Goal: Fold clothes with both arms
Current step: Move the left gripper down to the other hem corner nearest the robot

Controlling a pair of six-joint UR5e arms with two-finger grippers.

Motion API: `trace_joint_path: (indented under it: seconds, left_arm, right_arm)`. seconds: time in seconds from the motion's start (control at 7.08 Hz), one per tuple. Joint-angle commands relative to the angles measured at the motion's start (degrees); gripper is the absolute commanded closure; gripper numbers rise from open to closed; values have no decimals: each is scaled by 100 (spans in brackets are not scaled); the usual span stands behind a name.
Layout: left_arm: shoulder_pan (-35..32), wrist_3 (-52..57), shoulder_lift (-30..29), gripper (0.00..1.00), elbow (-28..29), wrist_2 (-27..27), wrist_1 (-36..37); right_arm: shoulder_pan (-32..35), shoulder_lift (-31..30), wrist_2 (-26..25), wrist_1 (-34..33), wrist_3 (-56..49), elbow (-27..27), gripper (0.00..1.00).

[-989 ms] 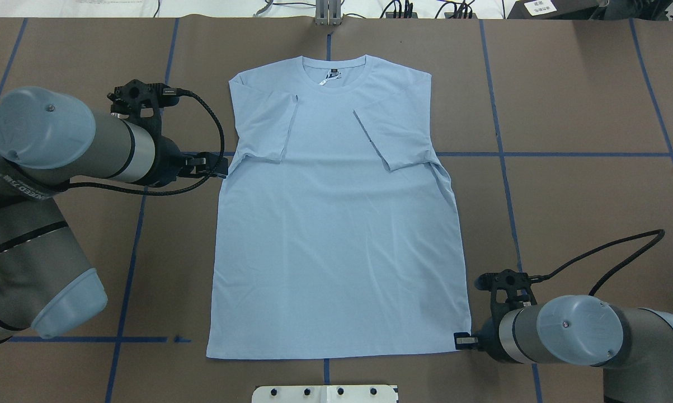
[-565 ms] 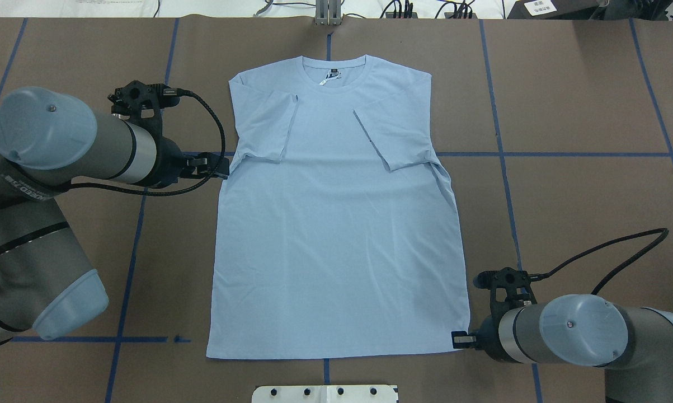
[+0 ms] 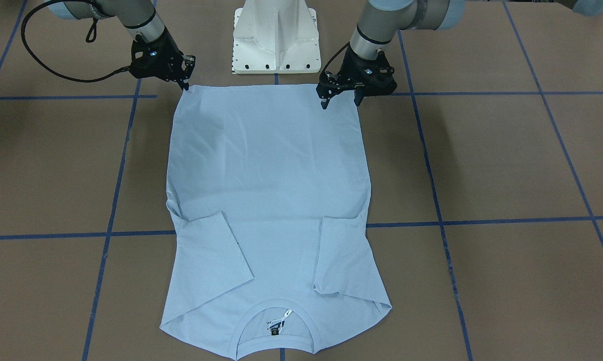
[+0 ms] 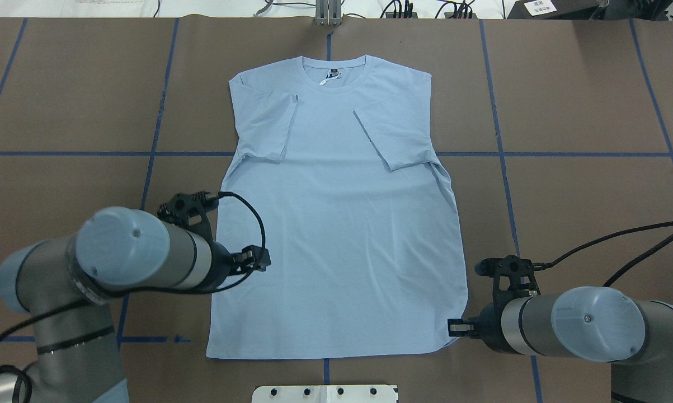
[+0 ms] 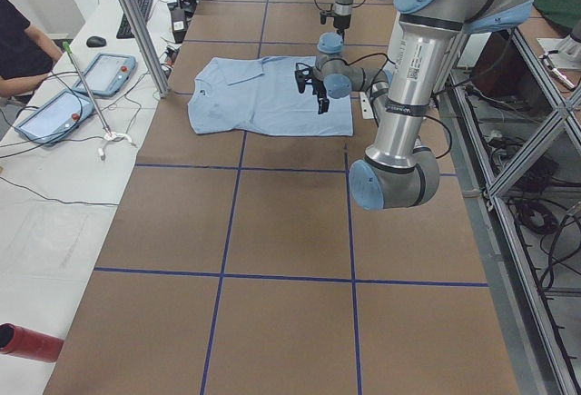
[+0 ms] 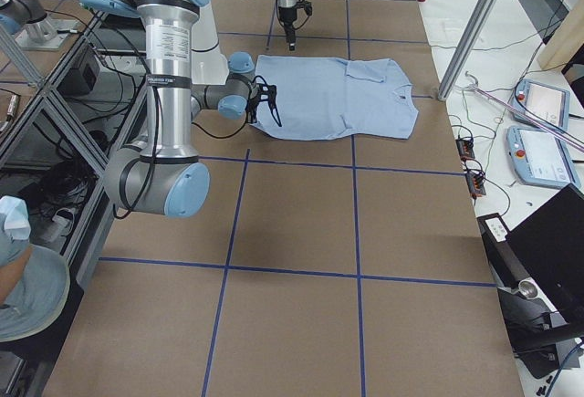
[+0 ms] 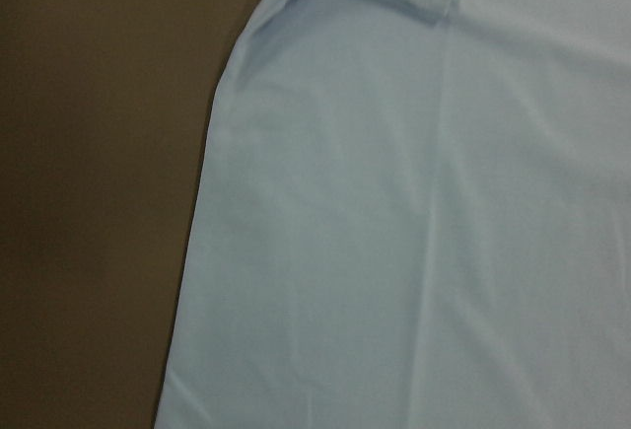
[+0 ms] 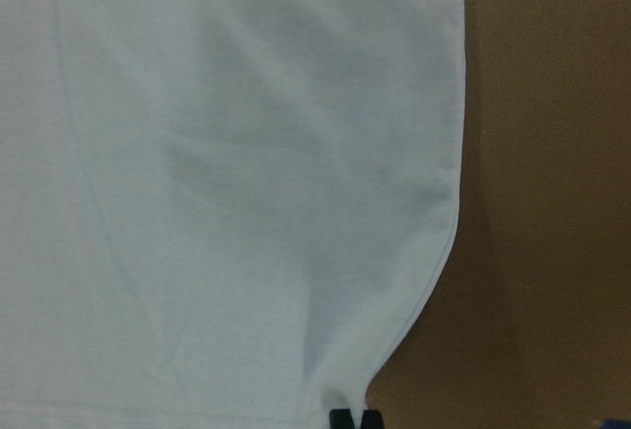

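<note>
T-shirt lies flat on the brown table, its sleeves already turned in over the body and its collar at the end far from the robot. The step in hand looks like taking hold of the two hem corners for the fold that carries the hem up to the collar, and it is half done. The right gripper has its fingertips drawn together low on the hem corner of its side. The cloth edge curves in to meet them, so they appear to be pinched on that corner. The left gripper hangs above the cloth with its fingers well apart, nothing between them and nothing touching them. Its wrist view shows only shirt and table below. The shirt's side edge lies just outboard of those fingers, and the free hem corner lies outboard of them and back toward the robot. The next move calls for the left fingers to shift out and back over that corner, drop until one finger can slide under the hem, and close on it. Both arms should then lift evenly, so the hem stays straight.
</note>
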Motion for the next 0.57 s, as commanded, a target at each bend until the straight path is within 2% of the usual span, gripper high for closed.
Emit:
trace_joint_path:
  seconds: [0.0,0.42]
  left_arm:
    - [798,-1061,130,1,-5,495,512]
    - [932,-1161,446,1,-110,655,664]
  right_arm:
    - [150,9,23,8,-1,60,100]
    - [221,27,32,8,-1,68,100]
